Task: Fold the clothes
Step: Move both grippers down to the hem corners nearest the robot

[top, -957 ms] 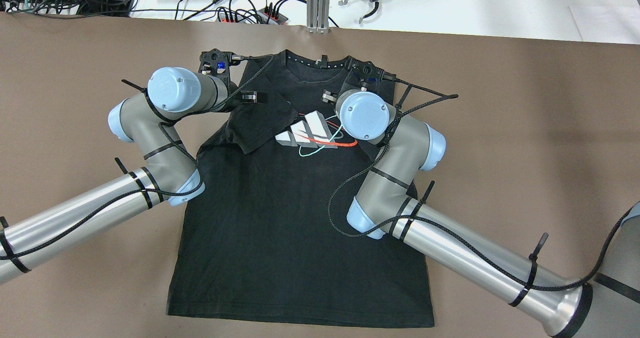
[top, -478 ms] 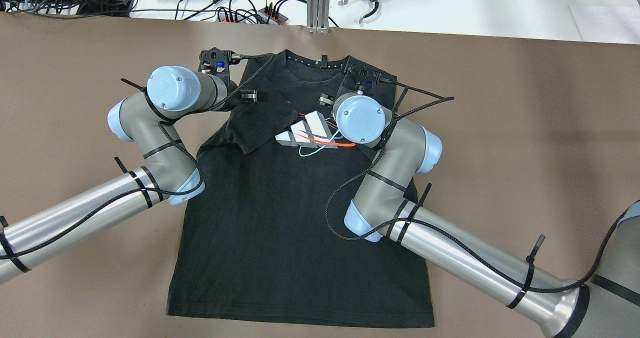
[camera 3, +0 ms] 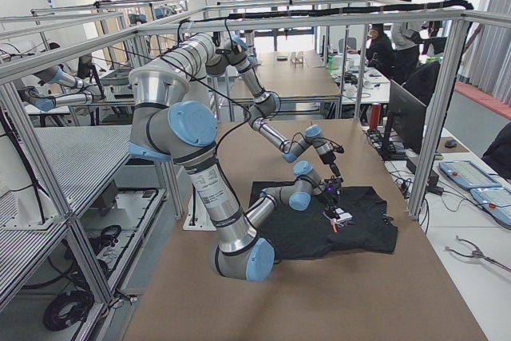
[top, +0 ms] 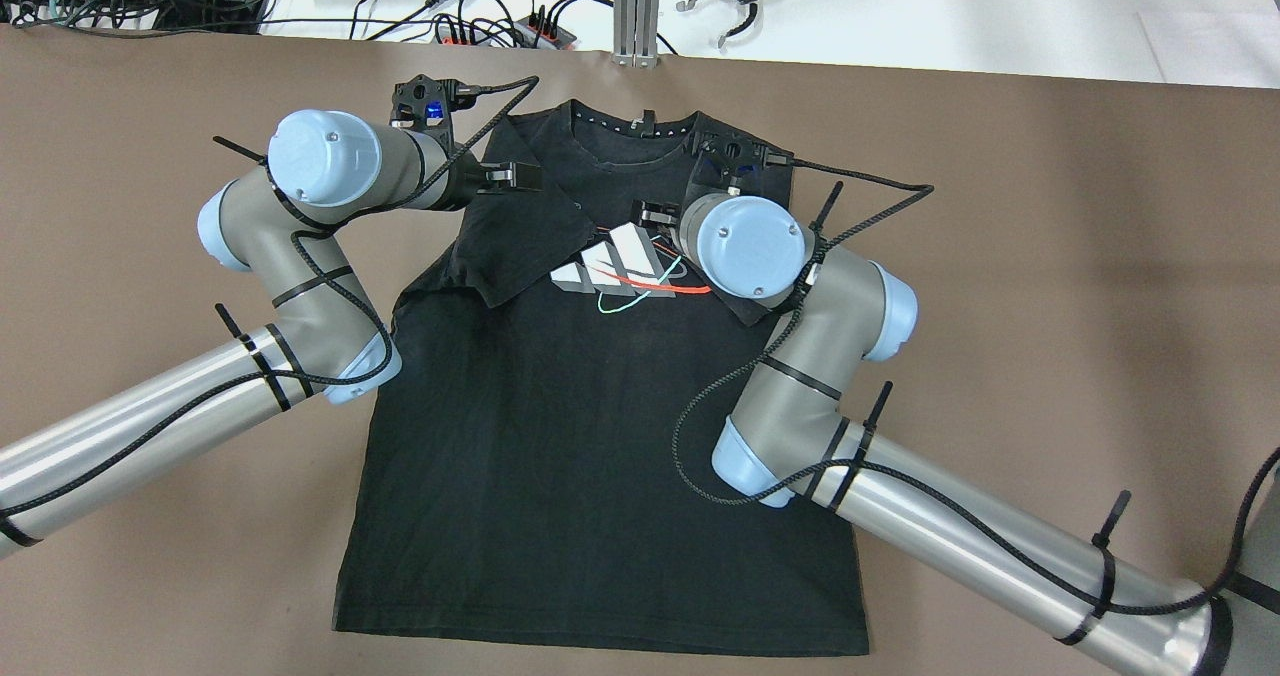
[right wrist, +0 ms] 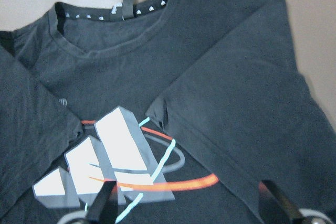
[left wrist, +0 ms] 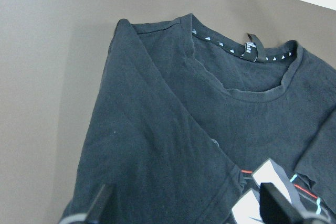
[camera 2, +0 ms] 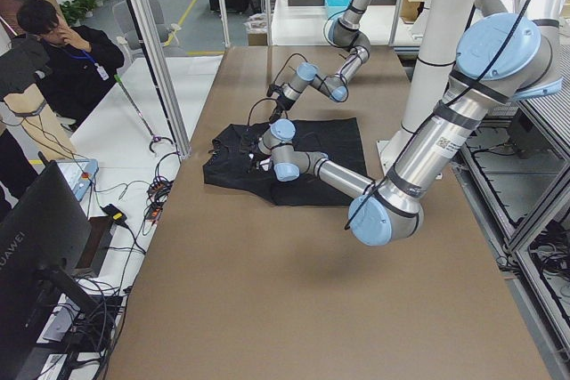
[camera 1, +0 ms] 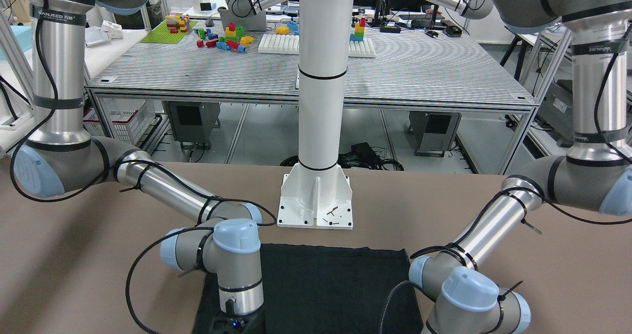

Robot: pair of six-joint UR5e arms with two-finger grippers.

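Black T-shirt [top: 600, 456]: flat on brown table [top: 1000, 256], print up, both sleeves folded inward. Left gripper [left wrist: 186, 208], right gripper [right wrist: 189, 203]: over sleeves, jaws apart, empty.

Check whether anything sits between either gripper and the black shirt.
Nothing visible does. The left gripper and right gripper, both open, hang directly above the shirt near its collar. In both wrist views only bare fabric lies under them, with the sleeves already folded in.
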